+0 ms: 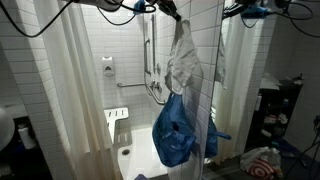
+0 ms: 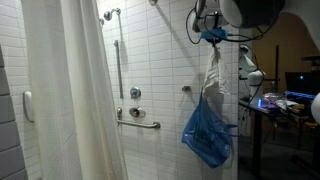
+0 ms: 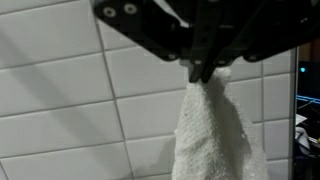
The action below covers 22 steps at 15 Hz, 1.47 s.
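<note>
My gripper is shut on the top corner of a white towel, which hangs straight down from the fingertips in front of the white tiled shower wall. In both exterior views the gripper holds the towel high in the air. A blue plastic bag hangs below the towel; what bears it I cannot tell.
A white shower curtain hangs at one side of the stall. A grab bar, a shower rail and a folding shower seat are on the tiled walls. A desk with monitors stands beside the stall.
</note>
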### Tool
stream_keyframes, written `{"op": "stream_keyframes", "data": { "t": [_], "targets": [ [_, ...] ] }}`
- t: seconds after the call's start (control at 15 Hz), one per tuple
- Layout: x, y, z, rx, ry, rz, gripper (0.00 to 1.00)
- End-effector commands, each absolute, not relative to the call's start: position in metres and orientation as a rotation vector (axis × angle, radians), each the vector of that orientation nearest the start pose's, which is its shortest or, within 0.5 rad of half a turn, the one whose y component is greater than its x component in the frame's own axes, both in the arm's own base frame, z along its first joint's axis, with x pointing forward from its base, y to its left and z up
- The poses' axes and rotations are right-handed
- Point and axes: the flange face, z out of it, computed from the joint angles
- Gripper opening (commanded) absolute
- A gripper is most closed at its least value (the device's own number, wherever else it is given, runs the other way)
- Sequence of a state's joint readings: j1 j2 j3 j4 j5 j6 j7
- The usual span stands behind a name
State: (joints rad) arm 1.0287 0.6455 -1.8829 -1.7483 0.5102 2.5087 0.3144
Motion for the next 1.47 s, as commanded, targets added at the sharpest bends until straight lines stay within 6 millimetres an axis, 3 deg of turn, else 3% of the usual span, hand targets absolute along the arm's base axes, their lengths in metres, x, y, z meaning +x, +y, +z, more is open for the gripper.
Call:
{"op": "stream_keyframes", "data": {
  "t": [0.0,0.73,1.4],
  "targets": [
    [0.531,-0.261,0.705,-2.656,1.678,-1.546,0.01],
    [0.565,-0.238,0.717,-2.766,1.588,-1.561,0.01],
    [0.591,-0.207,0.718,-2.896,1.358,-1.583,0.01]
  ]
}}
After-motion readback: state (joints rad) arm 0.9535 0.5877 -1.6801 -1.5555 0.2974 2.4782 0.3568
